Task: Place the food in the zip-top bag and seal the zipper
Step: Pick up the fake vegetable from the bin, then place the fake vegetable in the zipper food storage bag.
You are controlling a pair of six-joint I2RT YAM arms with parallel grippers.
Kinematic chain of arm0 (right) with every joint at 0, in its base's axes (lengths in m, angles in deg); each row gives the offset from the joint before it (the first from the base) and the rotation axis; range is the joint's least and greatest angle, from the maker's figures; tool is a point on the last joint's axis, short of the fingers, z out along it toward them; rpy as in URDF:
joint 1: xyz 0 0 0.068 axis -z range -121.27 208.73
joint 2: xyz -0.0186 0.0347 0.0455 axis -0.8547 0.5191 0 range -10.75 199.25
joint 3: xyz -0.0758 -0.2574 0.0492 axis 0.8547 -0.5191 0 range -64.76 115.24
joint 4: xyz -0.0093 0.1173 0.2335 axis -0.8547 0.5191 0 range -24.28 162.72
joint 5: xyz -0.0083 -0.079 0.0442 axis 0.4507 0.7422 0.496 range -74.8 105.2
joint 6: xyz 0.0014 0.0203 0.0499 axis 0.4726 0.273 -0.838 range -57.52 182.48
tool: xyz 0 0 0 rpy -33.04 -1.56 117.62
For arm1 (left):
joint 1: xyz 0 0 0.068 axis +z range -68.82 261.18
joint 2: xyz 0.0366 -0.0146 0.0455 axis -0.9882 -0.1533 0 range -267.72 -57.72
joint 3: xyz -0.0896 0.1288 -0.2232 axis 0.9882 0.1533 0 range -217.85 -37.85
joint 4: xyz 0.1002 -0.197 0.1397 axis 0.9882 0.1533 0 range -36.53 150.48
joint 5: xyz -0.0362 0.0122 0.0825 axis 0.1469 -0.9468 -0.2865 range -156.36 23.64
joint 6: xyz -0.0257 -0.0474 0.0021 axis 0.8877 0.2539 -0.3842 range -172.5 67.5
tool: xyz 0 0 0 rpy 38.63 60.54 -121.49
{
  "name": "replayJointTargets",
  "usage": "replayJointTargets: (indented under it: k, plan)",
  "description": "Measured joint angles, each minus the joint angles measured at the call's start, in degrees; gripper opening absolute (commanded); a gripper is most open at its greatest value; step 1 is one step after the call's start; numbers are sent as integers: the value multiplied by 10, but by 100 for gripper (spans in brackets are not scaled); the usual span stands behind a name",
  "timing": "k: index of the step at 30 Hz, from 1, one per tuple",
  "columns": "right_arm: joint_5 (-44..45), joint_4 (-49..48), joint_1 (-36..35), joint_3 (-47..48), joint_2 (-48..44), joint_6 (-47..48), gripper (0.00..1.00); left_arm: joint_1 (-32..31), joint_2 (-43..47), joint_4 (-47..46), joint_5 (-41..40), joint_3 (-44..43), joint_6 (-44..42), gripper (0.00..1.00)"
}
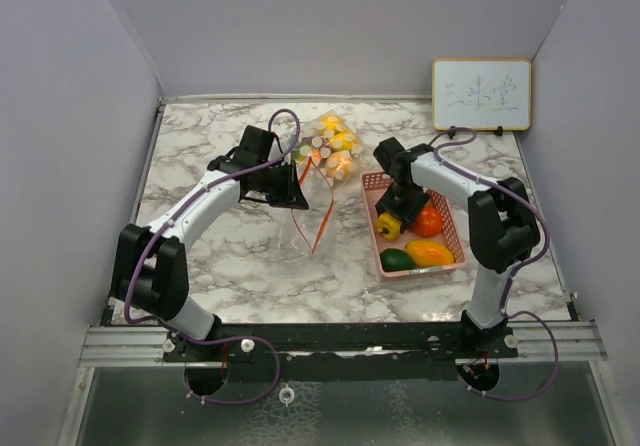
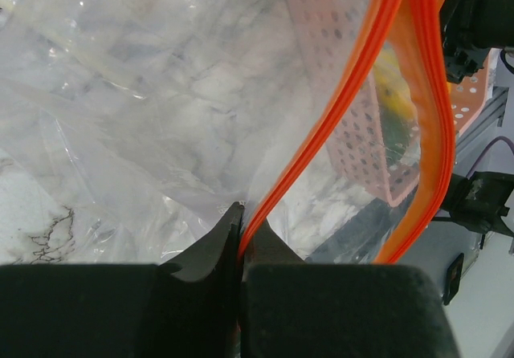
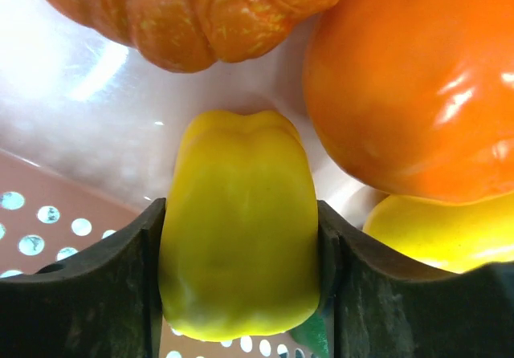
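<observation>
The clear zip-top bag (image 1: 300,231) with an orange zipper (image 1: 324,204) lies mid-table, its mouth held up. My left gripper (image 1: 290,194) is shut on the zipper edge (image 2: 265,205). My right gripper (image 1: 392,216) is in the pink basket (image 1: 452,228), its fingers (image 3: 136,246) shut on a yellow toy pepper (image 3: 241,229), also seen from above (image 1: 388,227). Around it lie an orange fruit (image 3: 409,85), a ridged orange piece (image 3: 193,13), a yellow-orange fruit (image 1: 430,253) and a green one (image 1: 397,260).
A second filled bag of small yellow and red items (image 1: 330,146) lies behind the open bag. A small whiteboard (image 1: 481,94) leans on the back wall at right. Grey walls enclose the marble table (image 1: 200,146).
</observation>
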Motion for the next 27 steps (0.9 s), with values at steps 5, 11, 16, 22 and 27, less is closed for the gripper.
replayJointTargets:
  k: [5, 11, 16, 22, 27]
  plan:
    - [23, -6, 0, -33, -77, 32, 6, 0, 5, 2, 0, 0, 0, 0]
    - [-14, -65, -14, -48, -251, 137, 2, 0, 9, 8, 0, 0, 0, 0]
    - [-114, -191, -90, -36, -305, 227, 3, 0, 17, 12, 0, 0, 0, 0]
    - [-248, -376, -184, -16, -261, 286, 2, 0, 33, 18, 0, 0, 2, 0]
    - [-297, -478, -189, -16, -214, 284, 2, 0, 50, 20, 0, 0, 8, 0]
